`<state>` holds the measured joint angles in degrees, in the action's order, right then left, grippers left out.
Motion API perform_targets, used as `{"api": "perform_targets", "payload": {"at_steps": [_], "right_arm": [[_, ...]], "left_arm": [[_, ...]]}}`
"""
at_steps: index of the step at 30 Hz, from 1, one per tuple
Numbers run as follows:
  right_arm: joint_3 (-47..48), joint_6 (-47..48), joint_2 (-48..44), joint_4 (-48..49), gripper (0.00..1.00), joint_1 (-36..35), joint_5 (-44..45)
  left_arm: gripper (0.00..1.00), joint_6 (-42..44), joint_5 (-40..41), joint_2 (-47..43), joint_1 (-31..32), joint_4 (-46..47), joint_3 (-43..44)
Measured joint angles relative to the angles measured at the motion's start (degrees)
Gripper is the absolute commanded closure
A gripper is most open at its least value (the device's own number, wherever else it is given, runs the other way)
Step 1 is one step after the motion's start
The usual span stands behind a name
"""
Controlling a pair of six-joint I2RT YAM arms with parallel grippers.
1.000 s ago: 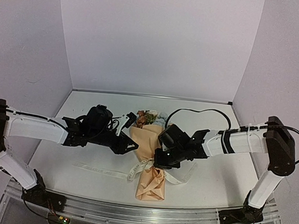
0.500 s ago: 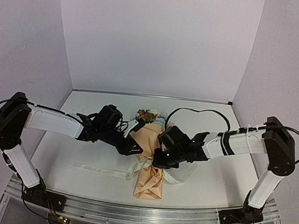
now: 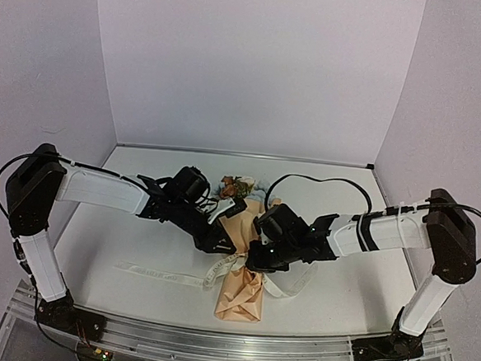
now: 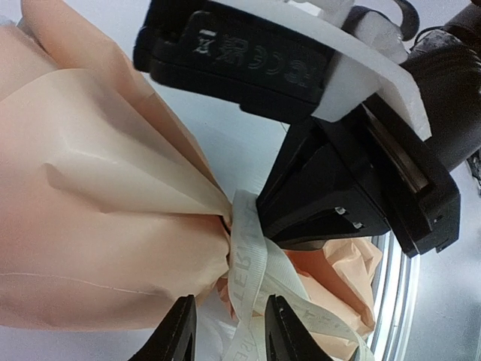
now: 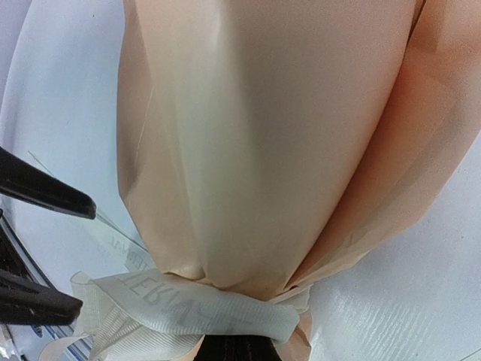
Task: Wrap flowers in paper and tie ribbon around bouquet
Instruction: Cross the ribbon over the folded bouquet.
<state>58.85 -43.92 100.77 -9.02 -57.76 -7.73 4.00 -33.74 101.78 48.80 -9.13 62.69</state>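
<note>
Found the bouquet (image 3: 241,294) lying flat on the surface (image 3: 341,278) at the top view's lower centre, right end effector (image 3: 253,260) closed at its cinched neck, seemingly steadying it, left end effector (image 4: 229,304) parted astride the ribbon (image 4: 248,263), probably for tightening.

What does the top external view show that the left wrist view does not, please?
Only top: the flowers at the far end, and a ribbon tail lying leftward on the table. Only left wrist: the ribbon's lettering up close, with a strand between the parted jaws of the left gripper. Both: the paper cone, cinched by ribbon, and the right gripper at that waist.
</note>
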Motion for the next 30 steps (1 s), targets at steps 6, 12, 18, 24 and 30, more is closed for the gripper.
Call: {"api": "perform_targets", "payload": {"at_steps": [6, 12, 18, 24, 30], "right_arm": [[0.0, 0.18, 0.0, 0.0, 1.0, 0.01, -0.71], [-0.07, 0.84, -0.05, 0.0, 1.0, 0.22, -1.13], [-0.9, 2.04, -0.74, 0.07, 1.0, 0.37, -1.59], [-0.99, 3.86, -0.98, 0.3, 1.0, 0.53, -2.37], [-2.61, 5.69, -1.73, 2.54, 1.0, 0.59, -2.75]], "left_arm": [[0.66, 2.78, -1.26, 1.78, 0.65, -3.18, 1.29], [0.73, 4.14, -1.04, 4.02, 1.18, -5.46, 3.36], [0.84, 4.98, -0.64, 4.39, 1.53, -5.44, 4.07], [0.84, 4.93, -0.23, 4.36, 1.53, -5.05, 4.05], [0.84, 4.75, 0.42, 3.66, 1.53, -4.25, 4.05]]}}
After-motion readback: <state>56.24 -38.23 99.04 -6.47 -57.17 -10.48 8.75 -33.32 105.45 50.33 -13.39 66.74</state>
